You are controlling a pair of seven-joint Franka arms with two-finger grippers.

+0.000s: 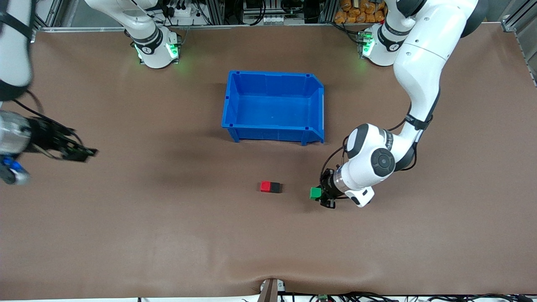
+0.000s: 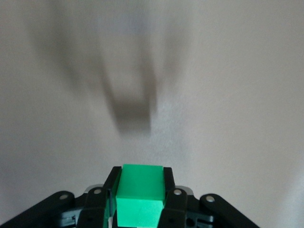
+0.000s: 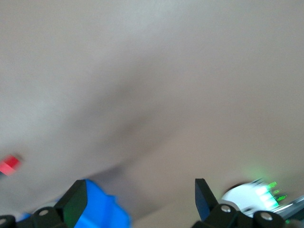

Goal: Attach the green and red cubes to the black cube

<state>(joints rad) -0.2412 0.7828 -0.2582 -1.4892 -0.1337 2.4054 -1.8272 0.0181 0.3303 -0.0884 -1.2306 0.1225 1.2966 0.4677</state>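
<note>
The red cube (image 1: 265,186) and the black cube (image 1: 275,187) sit joined side by side on the brown table, nearer the front camera than the blue bin. My left gripper (image 1: 319,194) is shut on the green cube (image 1: 315,193), low over the table beside the black cube, toward the left arm's end. In the left wrist view the green cube (image 2: 140,194) sits between the two fingers. My right gripper (image 1: 86,153) is open and empty, up over the right arm's end of the table. The right wrist view shows the red cube (image 3: 8,165) far off.
The blue bin (image 1: 275,130) stands in the middle of the table, empty. It shows at the edge of the right wrist view (image 3: 102,209). The arms' bases stand along the table's back edge.
</note>
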